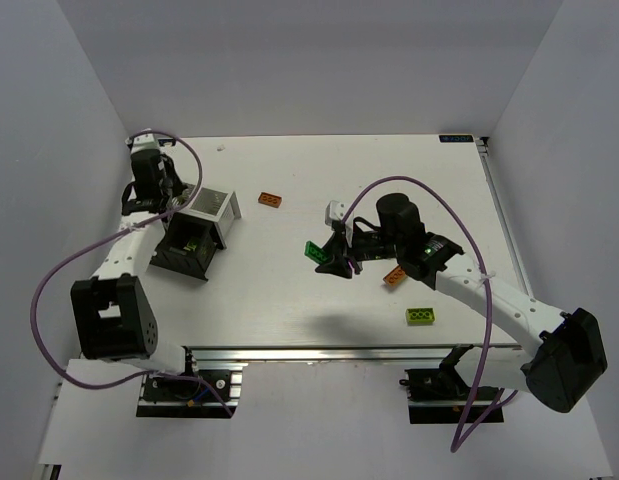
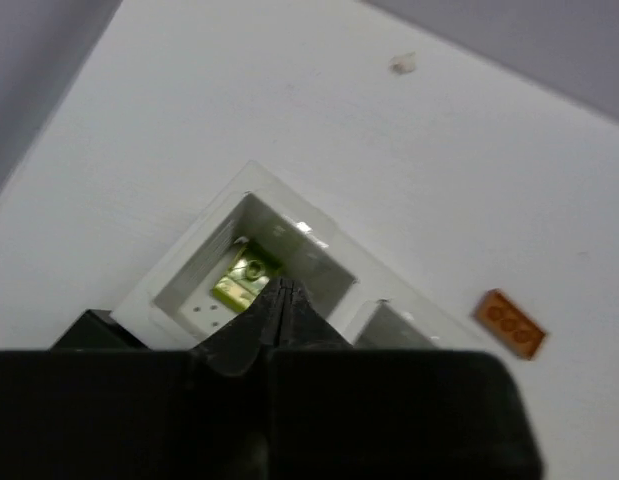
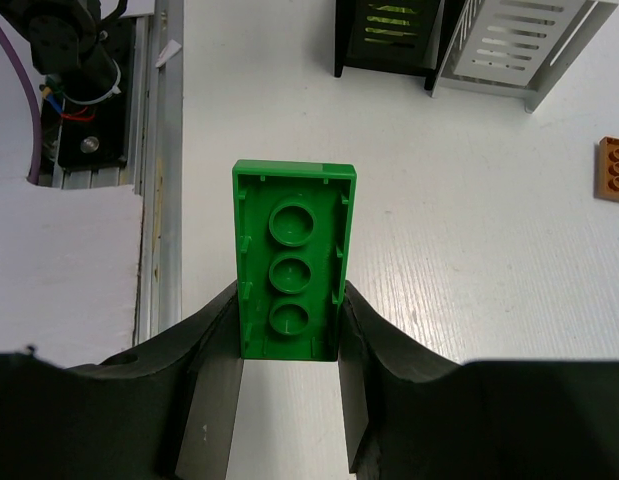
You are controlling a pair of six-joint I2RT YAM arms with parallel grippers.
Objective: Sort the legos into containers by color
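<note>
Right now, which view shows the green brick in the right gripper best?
Right wrist: the green brick is large, underside showing, clamped by the right gripper. Top shows it as a small speck; left wrist doesn't show it.

White table [image 1: 289,300]; perhaps a paper scrap [image 2: 402,63]

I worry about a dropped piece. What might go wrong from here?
The right gripper pinches the green brick only at its near end, so it may tilt or slip on the way. The left gripper, shut, hangs over the white box, beside the black box; it might knock a box there.
</note>
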